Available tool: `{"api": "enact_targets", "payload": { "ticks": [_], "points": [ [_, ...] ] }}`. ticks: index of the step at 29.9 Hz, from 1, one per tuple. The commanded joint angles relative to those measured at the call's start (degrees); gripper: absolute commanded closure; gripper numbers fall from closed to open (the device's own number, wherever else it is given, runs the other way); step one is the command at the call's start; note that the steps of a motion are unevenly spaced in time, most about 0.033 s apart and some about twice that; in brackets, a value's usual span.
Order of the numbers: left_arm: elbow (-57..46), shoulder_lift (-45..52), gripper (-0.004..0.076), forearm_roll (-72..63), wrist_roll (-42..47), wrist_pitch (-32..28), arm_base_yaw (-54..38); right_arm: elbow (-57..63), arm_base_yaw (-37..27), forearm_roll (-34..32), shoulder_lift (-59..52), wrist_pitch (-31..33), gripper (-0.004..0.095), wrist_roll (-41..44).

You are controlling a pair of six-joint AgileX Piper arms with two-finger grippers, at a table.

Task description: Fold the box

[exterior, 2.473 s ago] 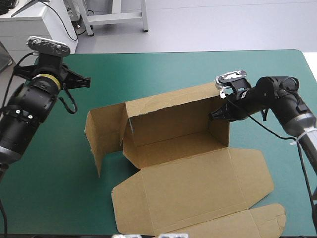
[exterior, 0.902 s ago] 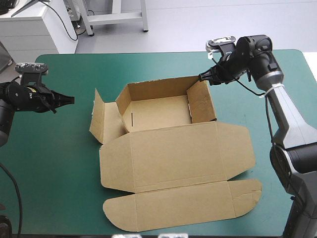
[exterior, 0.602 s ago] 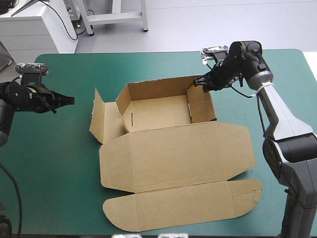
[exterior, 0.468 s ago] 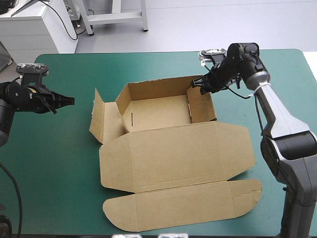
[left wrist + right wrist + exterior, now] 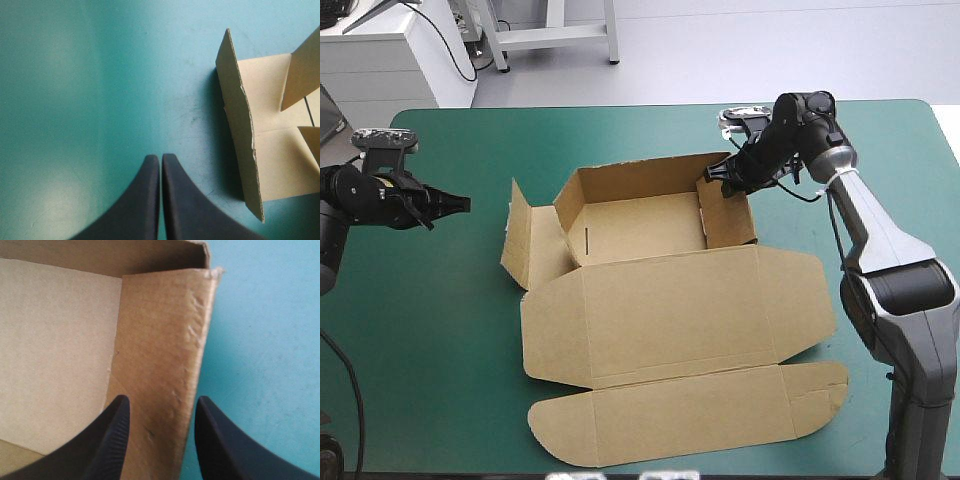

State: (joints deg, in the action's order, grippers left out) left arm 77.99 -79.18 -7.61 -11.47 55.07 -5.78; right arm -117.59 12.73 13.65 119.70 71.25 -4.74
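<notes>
The brown box [image 5: 645,228] stands as an open tray with back and side walls raised. Its lid [image 5: 670,312] lies flat toward the front. A loose left flap [image 5: 518,235] stands upright beside the tray. My right gripper [image 5: 717,180] is open at the tray's far right corner. In the right wrist view its black fingers [image 5: 114,440] straddle the top edge of the right wall [image 5: 165,340], one inside the tray and one outside. My left gripper [image 5: 463,203] is shut and empty, hovering over the teal-green cover left of the flap [image 5: 240,125], well apart from it.
The lid's rounded tuck flap [image 5: 690,422] reaches close to the table's front edge. Bare teal-green cover [image 5: 430,330] spreads left of the box and along the far edge [image 5: 620,125].
Earlier the box shifted while the left arm came down lower. Just before now the right gripper moved only a little, close to the far right corner.
</notes>
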Motion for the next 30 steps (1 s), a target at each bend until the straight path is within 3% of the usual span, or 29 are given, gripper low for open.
{"api": "enact_targets", "payload": {
  "ticks": [1, 12, 15, 18, 30],
  "points": [
    [1.49, 1.64, 0.0723, -1.22, 0.06, -2.65, -0.07, -0.47, -0.22, 4.36, -2.63, 0.09, 0.0519, 0.04],
    [1.49, 1.64, 0.0723, -1.22, 0.06, -2.81, -0.07, 4.25, -0.22, 1.95, -2.59, 0.0, 0.0538, -1.76],
    [1.49, 1.36, 0.0723, -1.22, 0.06, -3.2, -0.07, 4.25, -0.22, 0.6, -2.49, 0.0, 0.0697, -1.76],
    [1.49, 1.36, 0.0723, -1.22, 0.06, -3.39, -0.07, 4.25, -0.22, -0.01, -2.49, 0.0, 0.0931, -2.69],
    [1.49, 1.14, 0.0723, -7.0, 1.66, -6.62, -3.22, 4.06, -2.27, -0.79, -5.8, -0.82, 0.0927, -0.57]
  ]
}}
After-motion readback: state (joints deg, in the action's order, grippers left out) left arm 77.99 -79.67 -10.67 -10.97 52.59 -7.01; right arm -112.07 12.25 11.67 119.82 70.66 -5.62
